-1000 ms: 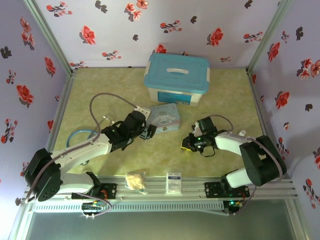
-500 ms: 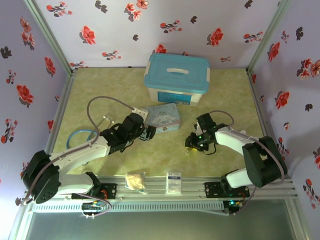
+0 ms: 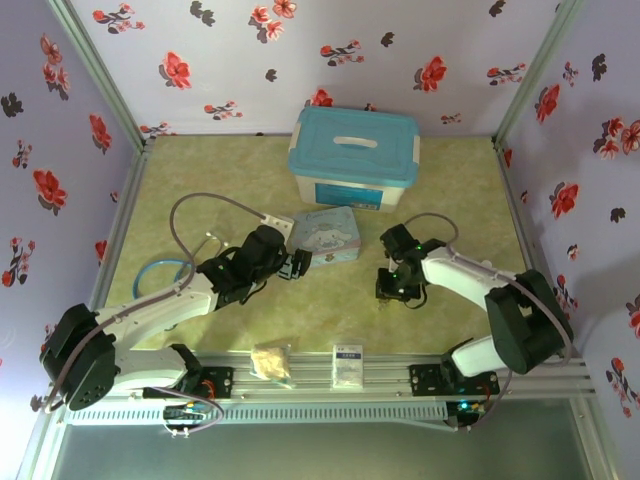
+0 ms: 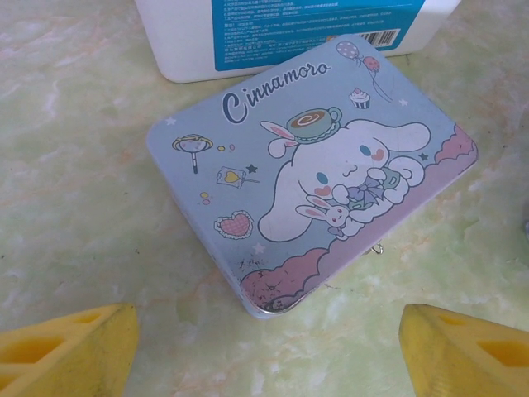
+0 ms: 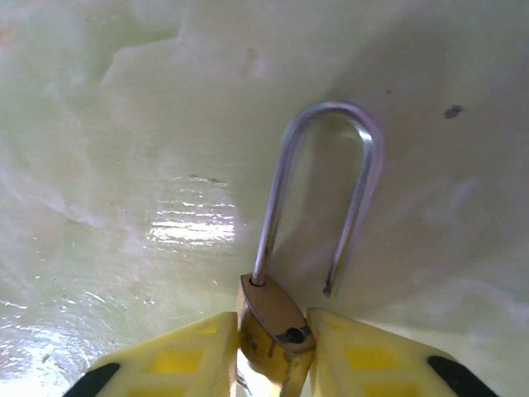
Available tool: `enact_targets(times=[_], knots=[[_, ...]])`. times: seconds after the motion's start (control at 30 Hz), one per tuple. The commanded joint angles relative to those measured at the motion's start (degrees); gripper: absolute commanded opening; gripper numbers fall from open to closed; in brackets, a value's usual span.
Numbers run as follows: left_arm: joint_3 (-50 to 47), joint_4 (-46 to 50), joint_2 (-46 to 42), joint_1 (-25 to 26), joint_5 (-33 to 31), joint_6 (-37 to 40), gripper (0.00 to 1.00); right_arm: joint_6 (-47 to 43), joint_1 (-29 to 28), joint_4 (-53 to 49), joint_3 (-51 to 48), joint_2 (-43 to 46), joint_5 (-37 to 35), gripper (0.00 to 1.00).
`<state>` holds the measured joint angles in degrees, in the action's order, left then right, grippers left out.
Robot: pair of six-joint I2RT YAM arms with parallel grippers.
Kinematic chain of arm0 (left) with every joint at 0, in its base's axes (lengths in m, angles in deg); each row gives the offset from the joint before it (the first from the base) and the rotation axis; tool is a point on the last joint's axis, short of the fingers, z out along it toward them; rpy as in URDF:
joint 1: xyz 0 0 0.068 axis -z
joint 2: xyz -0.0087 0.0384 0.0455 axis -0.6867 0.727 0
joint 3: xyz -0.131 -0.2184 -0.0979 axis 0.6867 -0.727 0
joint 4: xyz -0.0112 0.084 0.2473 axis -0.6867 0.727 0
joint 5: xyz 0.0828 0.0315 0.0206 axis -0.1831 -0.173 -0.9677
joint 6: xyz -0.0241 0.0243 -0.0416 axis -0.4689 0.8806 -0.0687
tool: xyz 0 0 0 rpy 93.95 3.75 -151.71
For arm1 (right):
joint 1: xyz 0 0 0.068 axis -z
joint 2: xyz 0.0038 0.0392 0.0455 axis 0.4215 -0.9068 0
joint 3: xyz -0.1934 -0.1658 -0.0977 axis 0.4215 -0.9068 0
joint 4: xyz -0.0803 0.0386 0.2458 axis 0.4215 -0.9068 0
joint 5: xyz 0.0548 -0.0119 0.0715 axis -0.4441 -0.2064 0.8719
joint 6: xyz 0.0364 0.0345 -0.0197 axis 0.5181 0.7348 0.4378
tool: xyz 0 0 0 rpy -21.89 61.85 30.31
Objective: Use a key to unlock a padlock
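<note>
The right tool (image 3: 391, 291) points down at the green marbled surface (image 3: 200, 180), a little right of the middle and nearer the near edge than the far one. In the right wrist view its two yellow fingers (image 5: 178, 360) are clamped on the padlock (image 5: 271, 318), one pressing each side of the small brass body. The padlock lies close against the surface with its shackle (image 5: 274, 207) reaching away from the tool. One leg of the shackle sits in the body; the other leg ends free, just beside the body, and the empty hole for it shows on the top of the lock.

The left tool (image 3: 300, 265) hovers near the middle of the surface, just beside the left near edge of a cartoon tin (image 3: 330, 237). In the left wrist view its yellow fingers (image 4: 70, 351) stand wide apart at the bottom corners of the view, with nothing between them, and the tin (image 4: 331, 182) lies flat ahead of them, lid up.

A white box with a blue lid (image 3: 352, 155) stands behind the tin toward the far edge, touching or almost touching it. A light blue ring (image 3: 160, 270) lies near the left edge. A beige packet (image 3: 270, 362) and a white card (image 3: 348, 365) rest on the metal rail along the near edge, between the two arm bases.
</note>
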<state>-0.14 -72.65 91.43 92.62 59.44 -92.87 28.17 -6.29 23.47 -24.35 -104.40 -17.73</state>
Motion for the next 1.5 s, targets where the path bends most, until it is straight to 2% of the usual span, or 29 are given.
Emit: enact_targets(times=[0.0, 0.2, 0.43, 0.57, 0.73, 1.0, 1.27, 1.3, 1.37, 1.4, 1.47], knots=[[-0.63, -0.09, -0.81, -0.80, 0.01, -0.84, 0.83, -0.98, -3.40, -8.26, 3.75, -2.96, -9.58, 0.20], [-1.07, 1.26, -1.41, -1.51, -0.10, -0.89, 0.83, -0.24, -5.83, -8.88, 6.30, -5.95, -11.30, 0.15], [-2.47, 1.60, -2.76, -2.91, -0.20, -1.49, 0.83, 1.39, -9.58, -14.03, 10.08, -9.39, -20.07, 0.17], [-2.59, 1.88, -3.21, -3.53, -0.24, -1.70, 0.83, 2.06, -10.25, -12.72, 10.74, -9.45, -17.83, 0.22], [-2.89, 2.44, -3.32, -3.98, -0.27, -2.06, 0.83, 3.13, -11.96, -13.93, 12.61, -9.45, -18.82, 0.28], [-3.26, 2.80, -3.40, -4.14, -0.27, -2.84, 0.84, 4.90, -13.07, -11.81, 11.85, -6.94, -15.99, 0.28], [-3.70, 2.90, -4.64, -4.99, -1.77, -3.49, 0.84, 4.88, -12.98, -11.17, 12.15, -5.24, -18.47, 0.27], [-3.95, 2.75, -5.68, -5.17, -2.72, -3.32, 0.85, 4.86, -12.79, -10.14, 12.00, -3.70, -18.79, 0.29], [-4.53, 2.27, -7.85, -6.02, -5.27, -3.08, 0.90, 4.27, -12.06, -7.72, 12.02, -0.26, -20.23, 0.40], [-5.11, 1.44, -9.07, -7.05, -7.01, -3.06, 0.97, 3.70, -11.39, -5.95, 11.74, 2.22, -20.95, 0.46], [-6.84, -0.92, -11.03, -10.44, -9.09, -3.17, 1.00, 2.12, -8.40, -1.30, 10.44, 6.43, -22.98, 0.58]])
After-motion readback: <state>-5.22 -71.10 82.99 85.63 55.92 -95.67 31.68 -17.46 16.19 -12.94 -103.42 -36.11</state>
